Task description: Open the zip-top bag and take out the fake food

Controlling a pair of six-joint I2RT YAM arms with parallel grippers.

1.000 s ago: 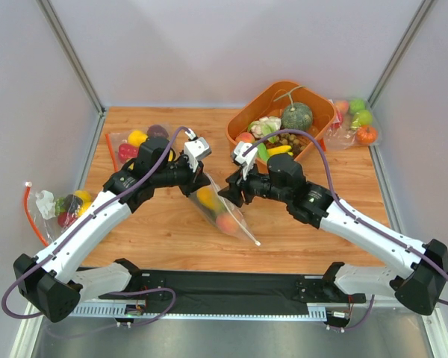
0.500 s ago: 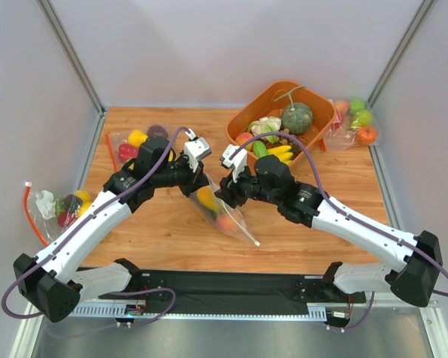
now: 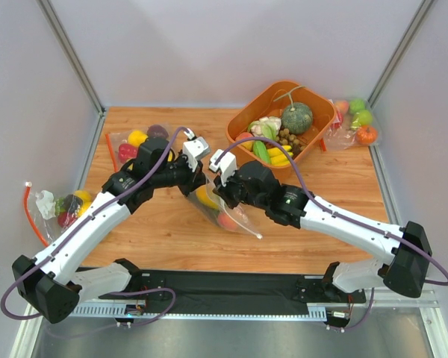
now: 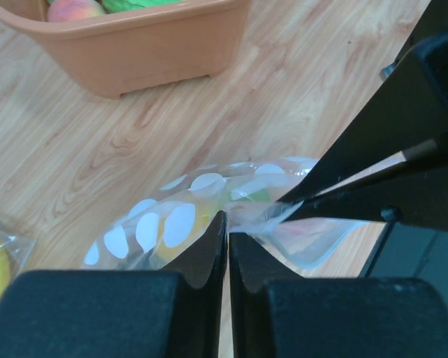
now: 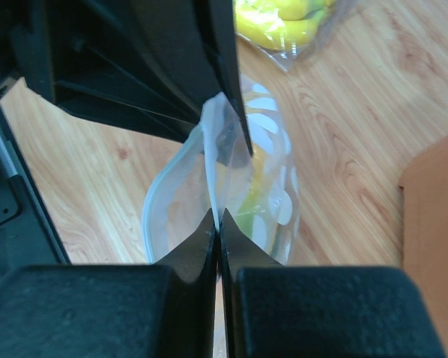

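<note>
The zip-top bag [image 3: 228, 216], clear with white polka dots, hangs between my two grippers above the table's middle. Inside it I see the yellow mango [image 3: 206, 197] and the pink-orange peach [image 3: 225, 221]; a green bit [image 4: 252, 195] also shows through the film. My left gripper [image 3: 197, 176] is shut on one side of the bag's top edge [image 4: 228, 222]. My right gripper [image 3: 222, 191] is shut on the other side of that edge [image 5: 217, 218]. In the right wrist view the bag's mouth [image 5: 181, 195] gapes slightly between the two films.
An orange basket [image 3: 252, 104] with a grey-green pumpkin [image 3: 297, 116], bananas and other food stands at the back right. Plain bags of fruit lie at the back left [image 3: 134, 140], the far left [image 3: 63, 205] and the far right [image 3: 356, 121].
My right gripper has moved left to the bag's top edge and closed on it, close to my left gripper. The left arm has stayed put, holding the bag.
</note>
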